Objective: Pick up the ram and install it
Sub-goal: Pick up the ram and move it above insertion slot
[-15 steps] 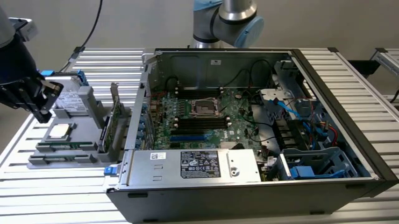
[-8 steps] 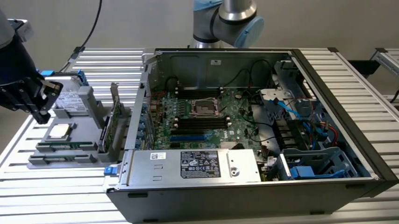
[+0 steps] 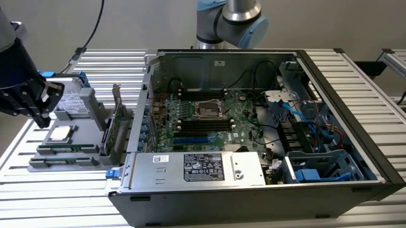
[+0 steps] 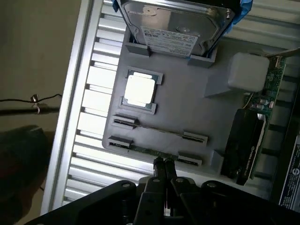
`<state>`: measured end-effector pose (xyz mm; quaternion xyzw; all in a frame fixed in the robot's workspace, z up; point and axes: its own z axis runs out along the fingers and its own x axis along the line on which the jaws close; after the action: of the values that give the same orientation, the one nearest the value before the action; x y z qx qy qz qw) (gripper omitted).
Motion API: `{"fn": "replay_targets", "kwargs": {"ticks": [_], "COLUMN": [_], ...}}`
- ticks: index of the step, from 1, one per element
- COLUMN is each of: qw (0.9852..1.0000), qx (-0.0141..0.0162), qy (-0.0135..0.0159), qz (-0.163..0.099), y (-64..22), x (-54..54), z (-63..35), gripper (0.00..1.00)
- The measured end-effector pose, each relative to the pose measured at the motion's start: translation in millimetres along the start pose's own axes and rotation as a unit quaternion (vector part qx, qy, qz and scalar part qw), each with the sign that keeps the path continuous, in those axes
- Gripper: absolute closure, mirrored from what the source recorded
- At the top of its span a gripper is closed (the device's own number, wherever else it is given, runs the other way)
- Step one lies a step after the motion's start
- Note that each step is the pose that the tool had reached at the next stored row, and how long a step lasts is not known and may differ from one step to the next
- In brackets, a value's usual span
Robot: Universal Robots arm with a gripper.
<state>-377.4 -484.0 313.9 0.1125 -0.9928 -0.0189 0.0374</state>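
The ram point(image 4: 149, 151) is a thin green stick standing on edge between two clips at the near side of a grey parts holder point(image 4: 187, 108). In the exterior view the ram point(image 3: 62, 148) lies low on the holder point(image 3: 85, 137) at the exterior view's left. My black gripper point(image 4: 164, 165) hangs right over the ram with its fingers pressed together and nothing between them. The tips do not touch the stick. In the exterior view the gripper point(image 3: 42, 122) sits above the holder's left end.
The holder also carries a silver hard drive with blue clips point(image 4: 173, 23), a square processor point(image 4: 139, 89) and an upright expansion card point(image 4: 253, 136). An open computer case point(image 3: 330, 71) lies to the exterior view's right, with black memory slots point(image 3: 203, 126) on its motherboard and a power supply point(image 3: 197, 168) in front.
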Motion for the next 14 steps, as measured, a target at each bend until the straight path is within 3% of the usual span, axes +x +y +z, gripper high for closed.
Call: {"fn": "replay_targets", "kwargs": {"ticks": [4,8,14], "qw": [0.9994,0.9974,0.9918], "qx": [-0.0003,-0.0013,-0.0031], "qy": [0.0010,0.0018,0.0030], "qz": [-0.036,-0.072,-0.127], "y": [0.0,-0.1,-0.3], "x": [-0.1,-0.2,-0.5], "z": [2.0,3.9,7.0], "gripper": [0.90,0.90,0.90]}}
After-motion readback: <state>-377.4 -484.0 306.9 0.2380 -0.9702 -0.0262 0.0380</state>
